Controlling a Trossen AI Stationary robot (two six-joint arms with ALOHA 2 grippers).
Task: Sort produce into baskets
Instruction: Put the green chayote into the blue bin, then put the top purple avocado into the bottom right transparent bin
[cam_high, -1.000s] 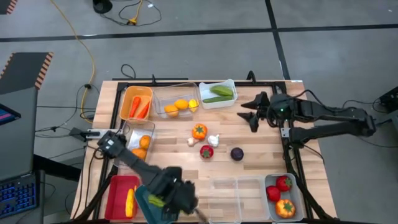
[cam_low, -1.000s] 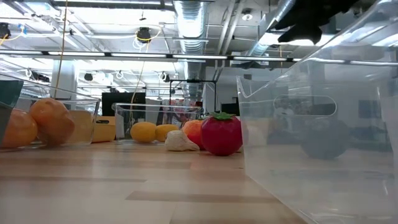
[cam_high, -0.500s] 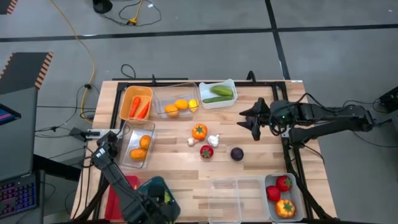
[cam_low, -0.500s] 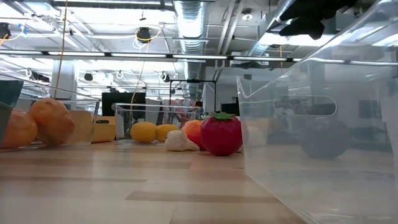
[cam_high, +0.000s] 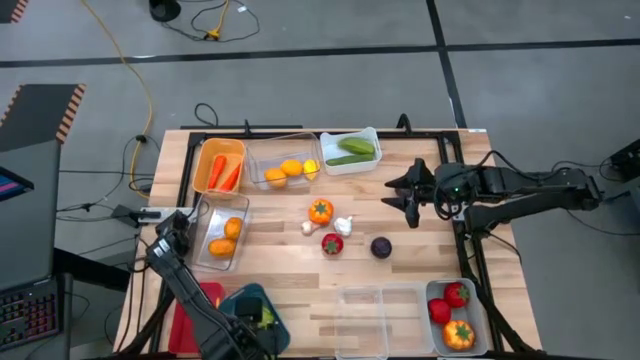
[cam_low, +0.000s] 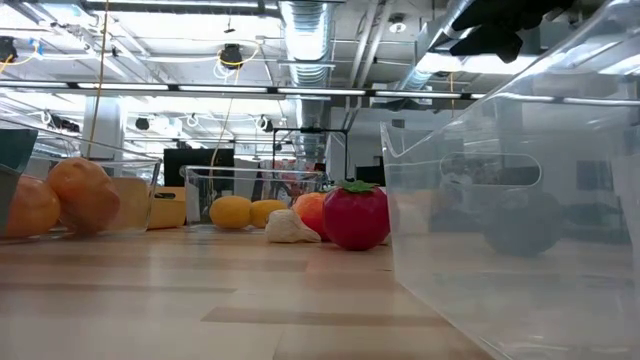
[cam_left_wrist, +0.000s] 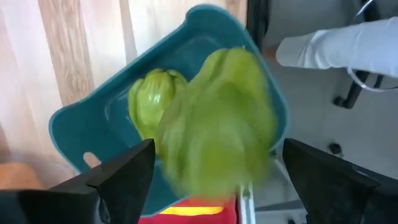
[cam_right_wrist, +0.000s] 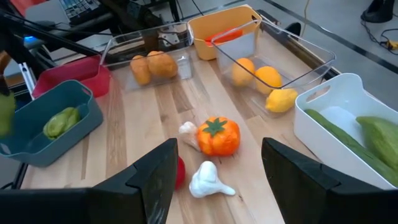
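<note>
**A:** Wooden butcher-block table (cam_high: 420, 262), bins round the edges. Left gripper (cam_left_wrist: 211, 186) is over the teal plastic bin (cam_high: 246, 300) at the near-left corner, fingers spread. A blurred light-green toy pepper (cam_left_wrist: 217, 124) sits between them, looks loose, one more green piece (cam_left_wrist: 152, 99) already lying in the bin.

**B:** Right arm?

**A:** Right gripper (cam_right_wrist: 214, 180) hovers open and empty above the table's right-centre, facing the loose pieces mid-table: orange toy pumpkin (cam_right_wrist: 217, 137), white garlic bulb (cam_right_wrist: 208, 178), red tomato-like piece (cam_high: 332, 243), dark purple round piece (cam_high: 381, 246).

**B:** Handling?

**A:** My guess: hollow plastic, light, stiff, smooth skin, so slippery. Round ones will roll if nudged. I'd take the pumpkin across its widest part, fingers coming straight down. Garlic is lumpy, so grip the fat bulb, not the neck; it lies just beside the pumpkin, so little finger clearance.
</note>
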